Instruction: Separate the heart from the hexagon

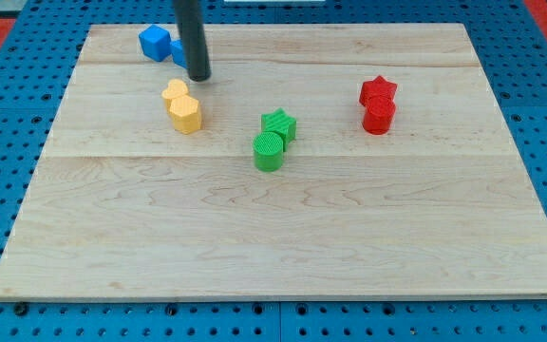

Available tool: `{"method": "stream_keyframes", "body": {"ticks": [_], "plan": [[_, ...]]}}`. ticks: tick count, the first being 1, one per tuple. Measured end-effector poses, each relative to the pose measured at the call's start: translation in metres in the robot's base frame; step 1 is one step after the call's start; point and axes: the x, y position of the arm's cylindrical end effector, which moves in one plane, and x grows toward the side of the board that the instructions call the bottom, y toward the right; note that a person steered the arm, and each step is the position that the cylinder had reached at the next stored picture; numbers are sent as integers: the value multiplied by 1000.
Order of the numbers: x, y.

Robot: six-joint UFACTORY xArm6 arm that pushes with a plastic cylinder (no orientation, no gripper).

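Yellow heart [175, 92] and yellow hexagon [186, 114] touch, so nothing is separated yet; our tip [199, 77] hovers just behind them, no jaws fitted.

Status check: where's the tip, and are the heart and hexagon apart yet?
My tip just behind yellow heart. Heart touching yellow hexagon, not separated. Blue blocks beside rod, not blocking.
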Motion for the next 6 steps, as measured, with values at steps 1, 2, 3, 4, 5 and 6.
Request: {"method": "stream_keyframes", "body": {"ticks": [1,2,3,4,5,6], "plan": [[38,5],[37,-50],[21,-68],[-12,-21],[-14,-39],[3,-86]]}}
